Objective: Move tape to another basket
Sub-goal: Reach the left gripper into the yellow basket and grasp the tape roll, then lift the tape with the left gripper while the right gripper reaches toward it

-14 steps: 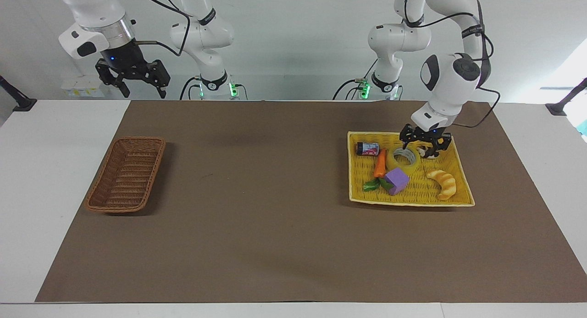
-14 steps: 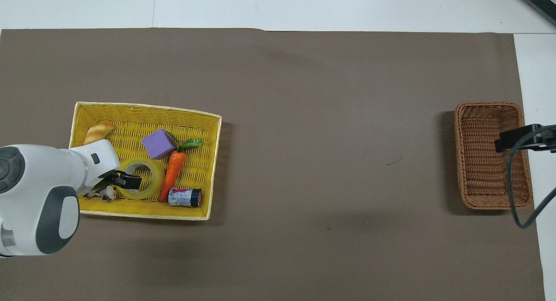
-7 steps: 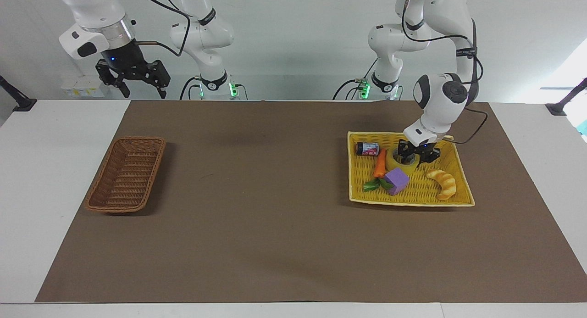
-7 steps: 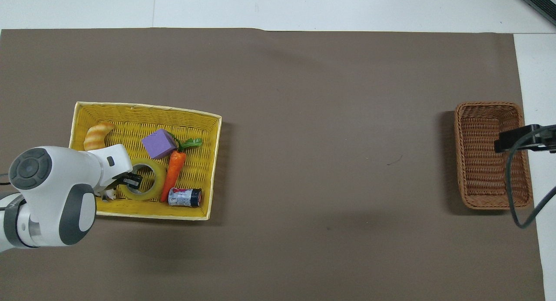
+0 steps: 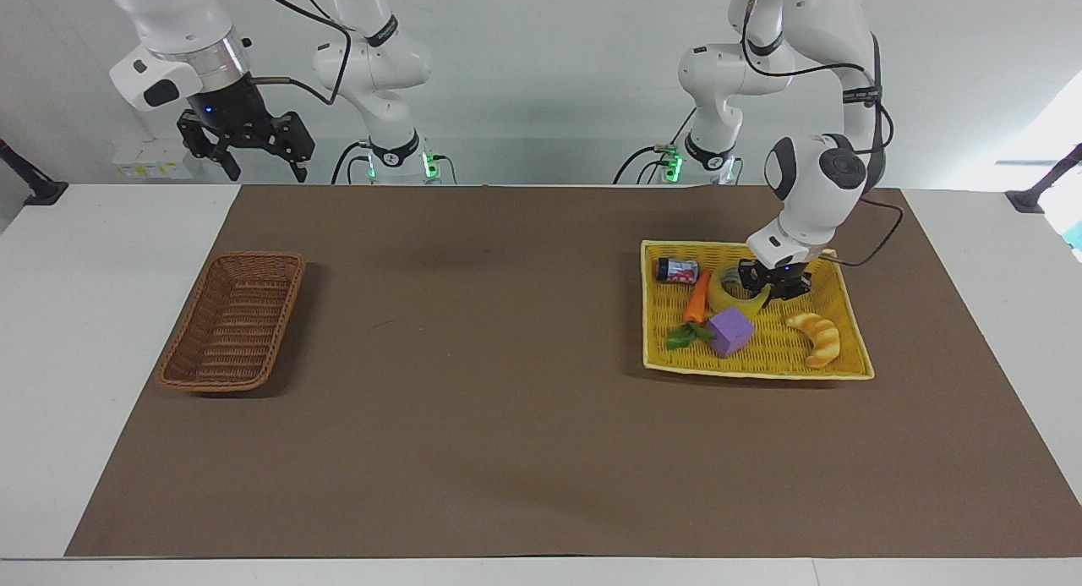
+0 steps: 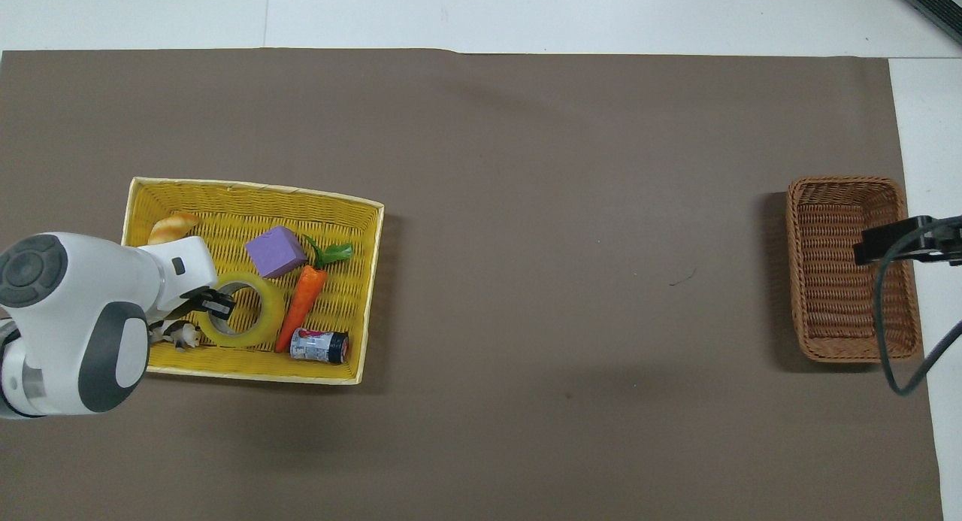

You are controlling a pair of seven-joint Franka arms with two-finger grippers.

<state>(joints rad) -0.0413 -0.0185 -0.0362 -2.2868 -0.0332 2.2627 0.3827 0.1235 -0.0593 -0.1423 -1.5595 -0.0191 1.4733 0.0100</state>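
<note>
Now the left end effector (image 5: 771, 287) sits low in the yellow tray (image 5: 849, 368), right of centre in the facing view, one finger inside the core of the tape (image 5: 732, 292) and the other outside its wall, clamped on that wall. The tape looks tilted, one edge lifted, the rest apparently resting on the tray floor beside the carrot (image 5: 696, 298) and the purple cube (image 5: 730, 331). A small can (image 5: 677, 271) and a croissant (image 5: 815, 336) share the tray.

Step in hand, as I judge it: grasp made, lift beginning. Next move calls for a straight rise clear of the tray rim and the carrot, then a short carry to the middle of the brown mat on the worktop (image 5: 507, 451), and release there for the right gripper to take the tape.

The right end effector (image 5: 245, 146), upper left of the facing view, waits in the air with its fingers spread; in the overhead view it overlaps the basket (image 6: 853, 269) at the right edge.

View differences: the overhead view shows the finger (image 6: 219, 304) inside the tape (image 6: 242, 319) core, and a small pale object (image 6: 179, 336) near the tray's edge, too small to identify. The facing view alone shows the tilt and how low the wrist is.
</note>
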